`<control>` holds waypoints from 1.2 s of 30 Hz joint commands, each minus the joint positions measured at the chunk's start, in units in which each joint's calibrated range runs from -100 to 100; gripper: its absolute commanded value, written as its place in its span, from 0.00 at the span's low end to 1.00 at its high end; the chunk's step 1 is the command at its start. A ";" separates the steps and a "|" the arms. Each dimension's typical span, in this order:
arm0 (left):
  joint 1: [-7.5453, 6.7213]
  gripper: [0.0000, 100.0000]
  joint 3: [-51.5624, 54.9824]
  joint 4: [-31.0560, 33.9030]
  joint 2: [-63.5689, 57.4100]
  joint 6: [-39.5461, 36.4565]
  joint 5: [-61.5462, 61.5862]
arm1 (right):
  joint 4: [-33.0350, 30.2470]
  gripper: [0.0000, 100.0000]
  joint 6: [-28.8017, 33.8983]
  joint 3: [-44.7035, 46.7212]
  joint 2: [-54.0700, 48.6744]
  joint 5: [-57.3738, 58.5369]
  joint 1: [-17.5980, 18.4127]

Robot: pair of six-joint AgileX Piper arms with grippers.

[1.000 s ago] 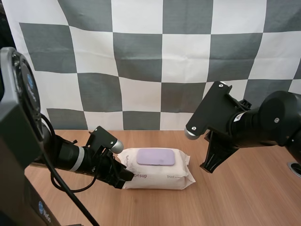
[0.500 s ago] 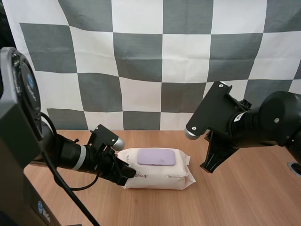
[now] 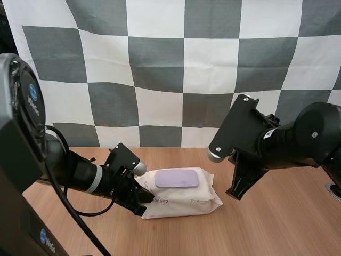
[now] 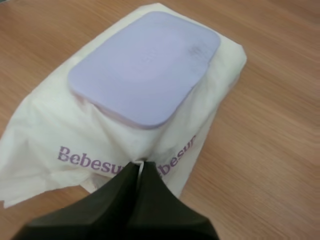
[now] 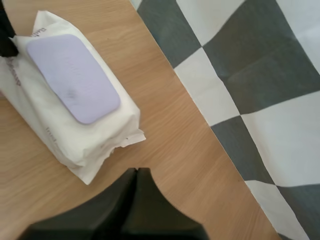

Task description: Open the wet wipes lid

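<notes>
Lying flat on the wooden counter between the two arms is the pack of wet wipes, a plump cream-white pillow with crimped ends and purple lettering along its side. Its lid is a pale lilac plate with rounded corners, set in the middle of the top face, and it looks fully seated all round.

The left claw is down at the pack's left end. Seen from its wrist, its fingers are closed to a wedge, with what looks like a fold of wrapper nipped between the tips, just below the lid's near edge. The right claw hangs over bare counter just off the pack's right end, fingers pressed together on nothing.

To my eye the pack will be soft and squashy, fairly light, with a thin slick film that puckers and slides rather than resisting a pull. A tug on the wrapper alone would likely drag the whole pack across the wood. The lid is the one stiff part. I would guess it hinges along one long side and snaps shut on the other, though I cannot make out a lip or tab. The sensible hold is a fingertip under that free edge while the other claw pins the pack down.
</notes>
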 commanded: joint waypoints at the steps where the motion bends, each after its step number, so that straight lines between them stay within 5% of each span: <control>1: -0.04 0.00 0.01 0.64 0.04 -0.49 2.82 | 4.82 0.00 -14.03 0.02 -0.03 10.36 0.00; 6: -0.04 0.00 0.01 0.99 0.04 -0.68 7.10 | 12.49 0.00 -26.44 0.16 -0.03 22.74 0.00; 18: -0.04 0.00 0.01 1.10 0.04 -1.05 8.68 | 17.29 0.00 -26.44 9.19 0.09 20.07 0.00; 26: -0.04 0.00 0.01 2.90 0.04 -1.39 8.68 | 27.59 0.00 -26.44 14.31 0.09 7.84 0.00; 32: -0.04 0.00 0.01 2.90 0.04 -1.39 8.68 | 26.30 0.01 -24.21 14.31 0.09 9.39 0.00; 36: -0.04 0.00 0.01 2.90 0.04 -1.39 8.68 | 18.54 0.00 -26.44 14.31 0.09 8.79 0.00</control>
